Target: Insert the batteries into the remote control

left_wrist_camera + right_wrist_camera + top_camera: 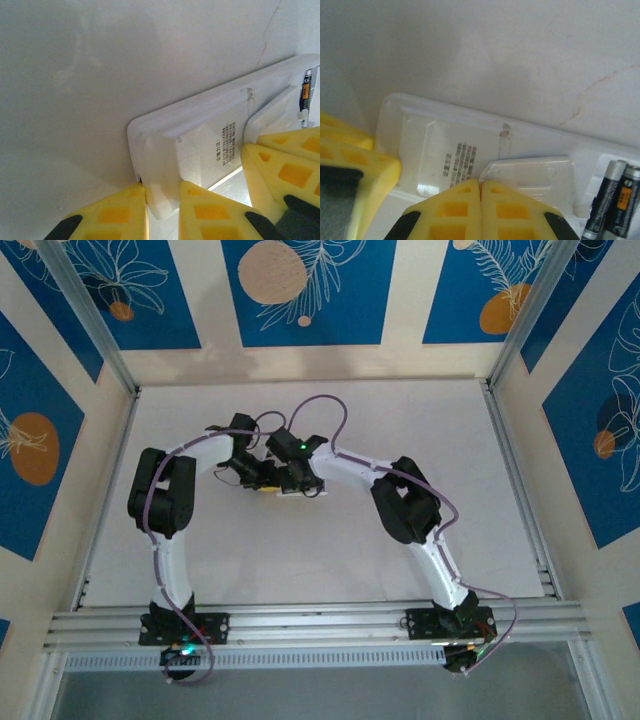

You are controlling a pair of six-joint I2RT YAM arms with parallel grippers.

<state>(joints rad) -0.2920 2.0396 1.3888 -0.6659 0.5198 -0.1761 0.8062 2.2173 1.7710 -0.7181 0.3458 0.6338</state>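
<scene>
2 batteries [607,200], 1 remote [420,135], 1 cover [530,172]

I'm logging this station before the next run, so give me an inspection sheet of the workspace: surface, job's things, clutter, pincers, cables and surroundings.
Surface: white table top, with a faint brownish hairline mark.
Job's things: small white flat rectangular remote control, back side up; two thin dark-grey cylindrical batteries side by side in its open bay; small white square cover piece resting on the back beside the bay.
Clutter: nothing seen.
Pincers: left pincer shut on the remote's end; right pincer shut, tips at the cover's edge.
Cables: purple cables, one looping free near the pincers.
Surroundings: blue leaf-patterned wall panels; metal rail at the near edge.
</scene>
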